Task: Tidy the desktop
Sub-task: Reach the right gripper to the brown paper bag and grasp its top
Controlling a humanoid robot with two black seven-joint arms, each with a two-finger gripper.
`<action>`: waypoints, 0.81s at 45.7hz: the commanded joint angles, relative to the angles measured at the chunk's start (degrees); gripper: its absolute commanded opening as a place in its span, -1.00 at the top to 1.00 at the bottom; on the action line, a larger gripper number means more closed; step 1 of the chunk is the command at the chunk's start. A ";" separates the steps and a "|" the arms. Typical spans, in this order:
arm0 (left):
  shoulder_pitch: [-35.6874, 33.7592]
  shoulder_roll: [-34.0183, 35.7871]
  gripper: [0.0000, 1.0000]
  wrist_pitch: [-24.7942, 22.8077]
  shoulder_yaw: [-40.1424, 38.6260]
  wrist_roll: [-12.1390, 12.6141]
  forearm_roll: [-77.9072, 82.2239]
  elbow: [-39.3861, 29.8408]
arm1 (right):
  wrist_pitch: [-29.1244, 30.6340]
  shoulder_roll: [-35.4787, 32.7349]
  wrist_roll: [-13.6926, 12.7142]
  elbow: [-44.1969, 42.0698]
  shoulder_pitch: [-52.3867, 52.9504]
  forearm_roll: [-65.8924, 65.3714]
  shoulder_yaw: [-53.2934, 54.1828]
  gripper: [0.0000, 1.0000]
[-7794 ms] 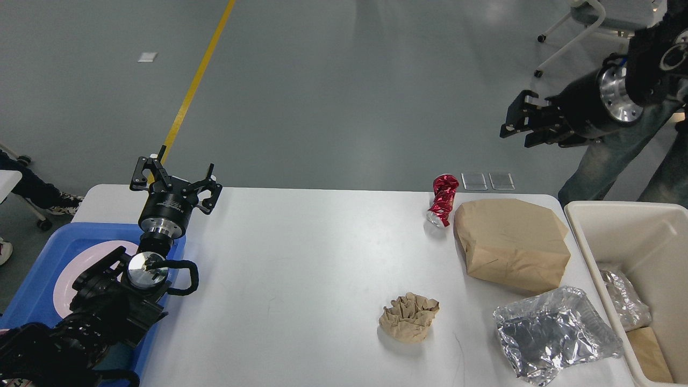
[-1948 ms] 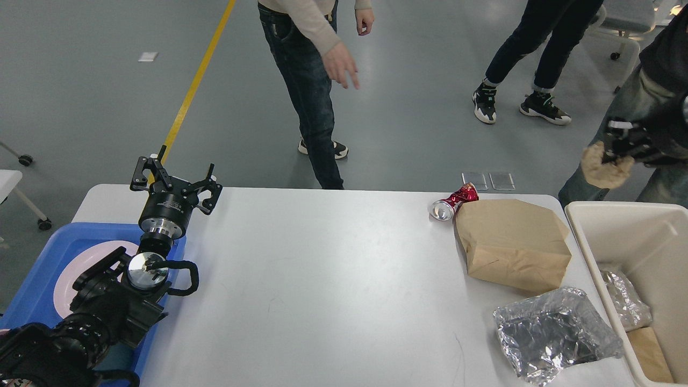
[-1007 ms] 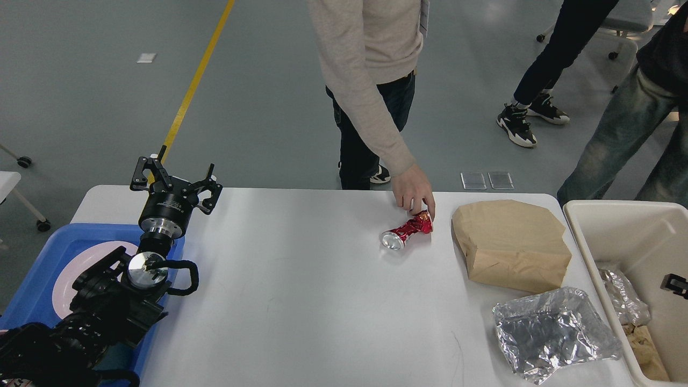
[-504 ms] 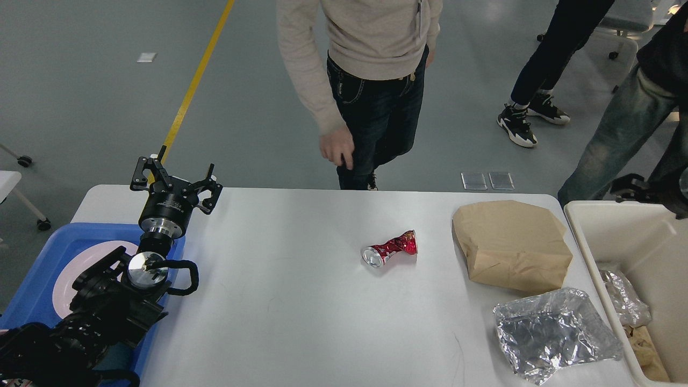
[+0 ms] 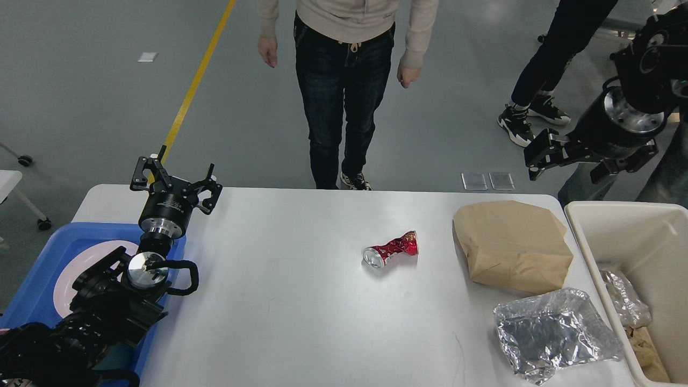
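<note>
The white desktop (image 5: 301, 306) fills the middle of the head view. A crushed red can (image 5: 391, 249) lies on its side near the centre. A brown paper bag (image 5: 510, 244) lies at the right, and a crumpled foil tray (image 5: 553, 333) lies in front of it. My left gripper (image 5: 174, 180) is open and empty over the table's far left corner. My right gripper (image 5: 564, 158) is raised beyond the table's far right corner, above the bag, empty; its fingers look spread apart.
A cream bin (image 5: 634, 258) at the right edge holds foil and crumpled brown paper. A blue tray (image 5: 37, 274) with a pink plate (image 5: 70, 274) sits at the left under my arm. A person in a beige sweater (image 5: 344, 97) stands behind the table; others stand at the far right.
The crumpled paper ball went from the desktop into the bin with my right gripper, which has now risen back up. A person moved the red can to the centre and stepped back.
</note>
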 commanded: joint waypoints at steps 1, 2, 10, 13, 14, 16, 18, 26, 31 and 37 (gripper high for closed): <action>0.00 0.00 -0.93 0.00 0.00 0.00 0.00 -0.03 | -4.78 0.28 -0.02 -2.35 -7.20 -0.23 -0.45 -1.00; 0.00 0.00 -0.93 0.00 0.00 0.00 0.00 -0.03 | -5.93 0.28 -0.02 -3.23 -8.87 -0.23 -0.45 -1.00; 0.00 0.00 -0.93 0.00 0.00 0.00 0.00 -0.03 | -17.52 -0.15 -0.02 -7.71 -22.14 -0.06 -0.27 -1.00; 0.00 0.00 -0.93 0.00 0.00 0.00 0.00 -0.03 | -22.36 -0.16 -0.02 -9.47 -26.27 0.03 0.08 -1.00; 0.00 0.00 -0.93 0.00 0.00 0.00 0.00 -0.03 | -23.94 -0.16 -0.02 -10.00 -27.76 0.03 0.08 -1.00; 0.00 0.00 -0.93 0.00 0.08 0.00 0.00 -0.03 | -27.20 -0.16 -0.02 -11.67 -32.25 0.29 0.34 -1.00; 0.00 0.00 -0.93 0.00 0.00 0.00 0.00 -0.03 | -28.52 -0.16 -0.02 -12.46 -34.45 0.56 0.52 -1.00; 0.00 0.00 -0.93 0.00 0.00 0.00 0.00 -0.03 | -30.81 -0.24 0.07 -13.78 -39.11 0.91 3.85 -1.00; 0.00 0.00 -0.93 0.00 0.00 0.00 0.00 0.06 | -32.48 -0.16 0.07 -15.28 -42.19 0.91 7.10 -1.00; 0.00 0.00 -0.93 0.00 0.00 0.00 0.00 -0.03 | -34.94 -0.16 0.07 -17.56 -44.83 0.91 8.43 -1.00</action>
